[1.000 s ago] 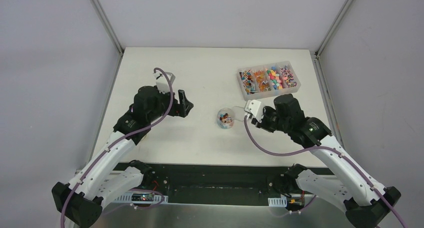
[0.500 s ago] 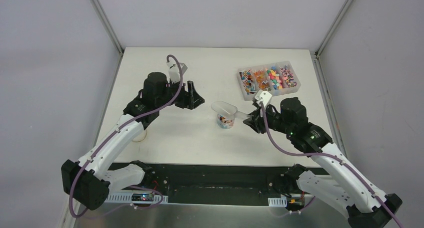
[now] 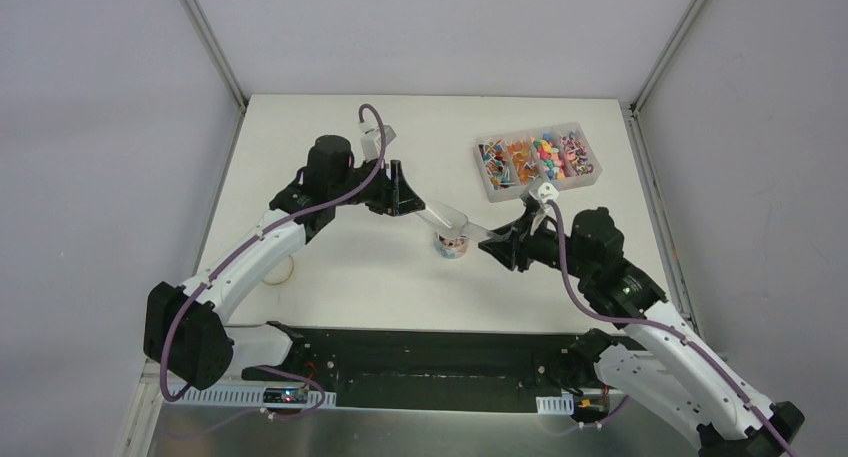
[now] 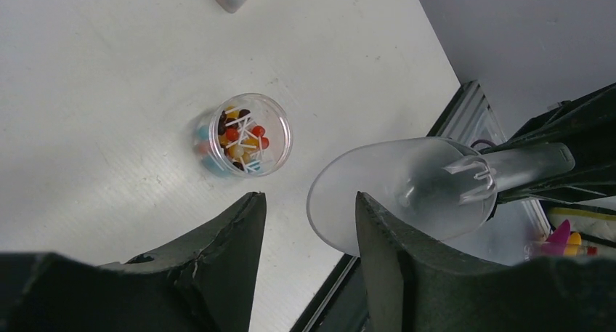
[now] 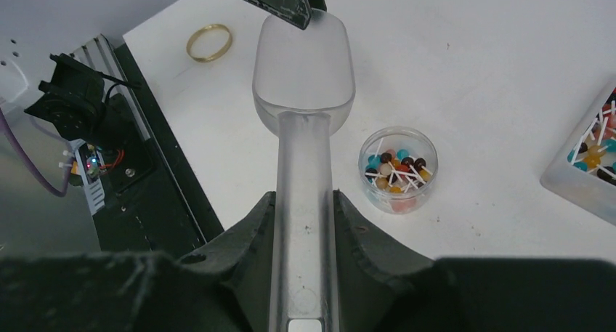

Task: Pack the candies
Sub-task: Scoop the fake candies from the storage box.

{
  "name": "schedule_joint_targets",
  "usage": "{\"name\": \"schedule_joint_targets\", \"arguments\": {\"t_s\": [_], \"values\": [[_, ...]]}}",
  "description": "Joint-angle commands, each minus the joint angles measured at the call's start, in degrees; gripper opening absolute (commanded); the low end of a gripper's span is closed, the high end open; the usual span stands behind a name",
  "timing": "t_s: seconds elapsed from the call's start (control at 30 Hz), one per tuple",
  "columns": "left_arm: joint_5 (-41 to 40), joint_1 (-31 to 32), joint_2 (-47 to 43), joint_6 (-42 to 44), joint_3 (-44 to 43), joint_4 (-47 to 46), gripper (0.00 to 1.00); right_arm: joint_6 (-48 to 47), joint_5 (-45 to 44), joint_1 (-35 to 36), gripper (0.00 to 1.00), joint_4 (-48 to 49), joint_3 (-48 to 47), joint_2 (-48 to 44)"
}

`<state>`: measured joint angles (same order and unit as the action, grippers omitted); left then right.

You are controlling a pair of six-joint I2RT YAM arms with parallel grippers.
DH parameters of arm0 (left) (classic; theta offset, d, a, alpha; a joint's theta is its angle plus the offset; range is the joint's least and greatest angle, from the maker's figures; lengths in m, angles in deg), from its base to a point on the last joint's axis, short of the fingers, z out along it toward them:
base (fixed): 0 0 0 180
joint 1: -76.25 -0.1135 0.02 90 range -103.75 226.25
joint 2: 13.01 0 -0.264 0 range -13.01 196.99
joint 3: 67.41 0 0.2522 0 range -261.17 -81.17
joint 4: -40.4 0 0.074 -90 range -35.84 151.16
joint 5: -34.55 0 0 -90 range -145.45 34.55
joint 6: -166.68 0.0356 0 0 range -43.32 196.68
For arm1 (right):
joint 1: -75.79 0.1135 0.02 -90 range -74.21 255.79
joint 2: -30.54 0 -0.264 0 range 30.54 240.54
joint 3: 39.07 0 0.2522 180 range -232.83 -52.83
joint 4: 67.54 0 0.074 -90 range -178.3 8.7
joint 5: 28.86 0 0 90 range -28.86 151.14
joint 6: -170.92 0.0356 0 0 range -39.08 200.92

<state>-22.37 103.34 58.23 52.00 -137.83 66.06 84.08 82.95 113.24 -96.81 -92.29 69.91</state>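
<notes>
The right pincer (image 5: 304, 201) clamps the empty scoop (image 5: 304, 78) by its handle; the left pincer (image 4: 309, 208), half open, crowds its bowl. A knock could tip the jar (image 4: 280, 125) below, spilling its candies (image 4: 242, 139) across the table (image 4: 109, 70).

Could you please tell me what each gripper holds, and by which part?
The right gripper grips the clear plastic scoop by its handle; the left gripper, open, holds nothing.
</notes>
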Motion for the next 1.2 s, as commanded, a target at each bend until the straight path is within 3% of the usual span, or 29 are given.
{"name": "schedule_joint_targets", "arguments": {"t_s": [0.0,0.3,0.7,0.73,0.93,1.17], "values": [[3.67,0.71,0.27,-2.12,-0.30,-4.71,0.48,3.33,-0.42,0.34,0.00,7.58,0.02,-3.03],[4.96,0.77,0.98,-4.09,1.88,-6.75,0.39,5.92,-0.43,0.34,0.00,13.91,3.43,-7.05],[1.69,0.77,-0.53,-1.56,1.38,-6.12,0.31,3.93,-2.27,0.34,0.00,11.53,1.86,-6.70],[-0.50,0.77,-0.95,-0.60,0.70,-4.65,0.33,3.30,-2.93,0.34,0.00,10.29,1.61,-6.64],[-13.75,0.77,-4.61,6.38,-3.74,2.01,0.70,-0.48,-9.19,0.33,0.00,2.68,-0.85,-6.21],[-21.51,0.77,-11.20,11.48,-2.72,2.96,0.92,-3.98,-24.66,0.29,0.00,-5.10,-6.28,-1.11]]}}
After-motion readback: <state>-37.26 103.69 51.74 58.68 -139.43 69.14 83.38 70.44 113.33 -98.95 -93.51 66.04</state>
